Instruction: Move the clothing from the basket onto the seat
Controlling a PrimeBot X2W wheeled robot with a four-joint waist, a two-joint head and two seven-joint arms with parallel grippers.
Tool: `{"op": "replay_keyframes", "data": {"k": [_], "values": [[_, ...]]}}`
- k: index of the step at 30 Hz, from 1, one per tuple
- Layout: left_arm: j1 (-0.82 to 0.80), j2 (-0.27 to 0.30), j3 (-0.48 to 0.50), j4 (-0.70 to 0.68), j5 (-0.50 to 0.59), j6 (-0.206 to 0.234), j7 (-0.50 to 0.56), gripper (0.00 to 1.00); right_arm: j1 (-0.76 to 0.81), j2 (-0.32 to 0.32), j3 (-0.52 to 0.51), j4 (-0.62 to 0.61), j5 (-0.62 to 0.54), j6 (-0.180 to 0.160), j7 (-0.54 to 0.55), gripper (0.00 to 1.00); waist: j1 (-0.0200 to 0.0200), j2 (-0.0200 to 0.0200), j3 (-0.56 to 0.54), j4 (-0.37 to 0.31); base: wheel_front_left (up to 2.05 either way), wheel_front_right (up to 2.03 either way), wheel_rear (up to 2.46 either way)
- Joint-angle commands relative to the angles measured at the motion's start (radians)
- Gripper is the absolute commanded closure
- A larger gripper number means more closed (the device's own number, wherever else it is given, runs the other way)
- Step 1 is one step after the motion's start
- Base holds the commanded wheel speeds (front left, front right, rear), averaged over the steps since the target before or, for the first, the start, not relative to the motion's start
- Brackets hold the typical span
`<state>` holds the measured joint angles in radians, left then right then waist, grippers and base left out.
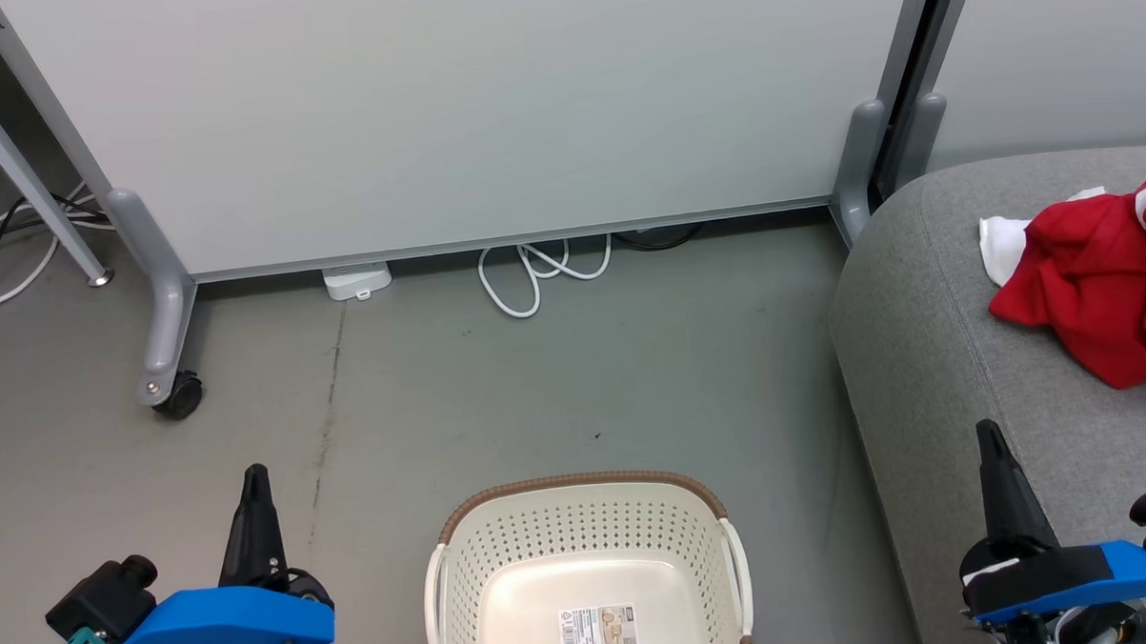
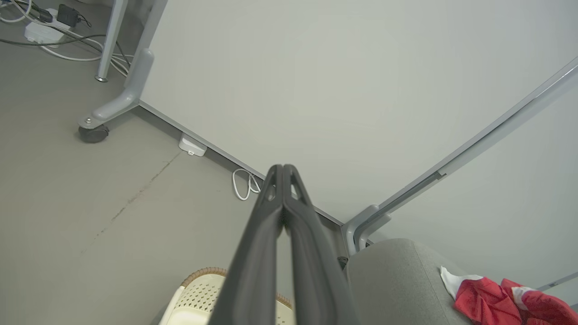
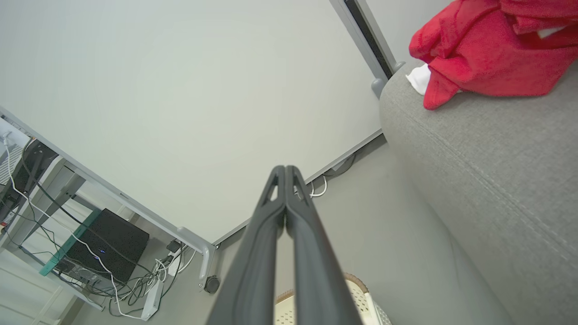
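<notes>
At the bottom centre of the head view, the basket (image 1: 580,530) is sitting on the grey floor (image 1: 556,389), its far brown rim facing the partition and its near part running off the lower edge. Its cream bottom is showing, with the paper label (image 1: 598,632) lying flat on it.

The clothing (image 1: 1096,285) is lying in a crumpled red heap with white trim on the seat (image 1: 927,348), well apart from the basket. It is sitting back from the seat's rounded corner and running off the right edge of the view. The seat's rounded side is standing to the right of the basket, with a strip of floor between them.

The left hand (image 1: 255,476) is hovering over the floor to the left of the basket, fingers pressed together and holding nothing. The right hand (image 1: 989,431) is showing against the near part of the seat, short of the clothing, fingers likewise pressed together and carrying nothing.

A broad stretch of floor is lying between the basket's far rim and the pale partition panel (image 1: 451,116). Along the panel's lower edge, a looped white cable (image 1: 533,271) and a small white box (image 1: 356,280) are resting on the floor. The panel's grey foot with its black castor (image 1: 177,395) is standing ahead of the left hand. A second grey foot (image 1: 858,169) is standing just beside the seat's far corner.
</notes>
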<state>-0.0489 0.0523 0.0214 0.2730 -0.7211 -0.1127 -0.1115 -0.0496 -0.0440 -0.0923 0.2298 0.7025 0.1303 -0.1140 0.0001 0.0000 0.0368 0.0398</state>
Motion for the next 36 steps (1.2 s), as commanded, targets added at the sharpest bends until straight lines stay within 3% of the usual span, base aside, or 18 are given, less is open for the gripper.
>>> {"op": "replay_keyframes", "data": {"k": [1, 36], "values": [[-0.031, 0.002, 0.008, -0.016, -0.025, -0.004, 0.006, 1.0, -0.027, -0.005, -0.003, -0.011, 0.028, 0.0, 0.01, 1.0, -0.0001, 0.0, 0.0, 0.0, 0.0, 0.0, 0.0], [-0.049, 0.0, 0.051, -0.024, -0.444, -0.014, 0.113, 1.0, -0.046, -0.007, -0.013, 0.001, 0.455, 0.0, 0.116, 1.0, -0.0001, 0.0, -0.013, -0.016, 0.0, 0.0, 0.0]]}}
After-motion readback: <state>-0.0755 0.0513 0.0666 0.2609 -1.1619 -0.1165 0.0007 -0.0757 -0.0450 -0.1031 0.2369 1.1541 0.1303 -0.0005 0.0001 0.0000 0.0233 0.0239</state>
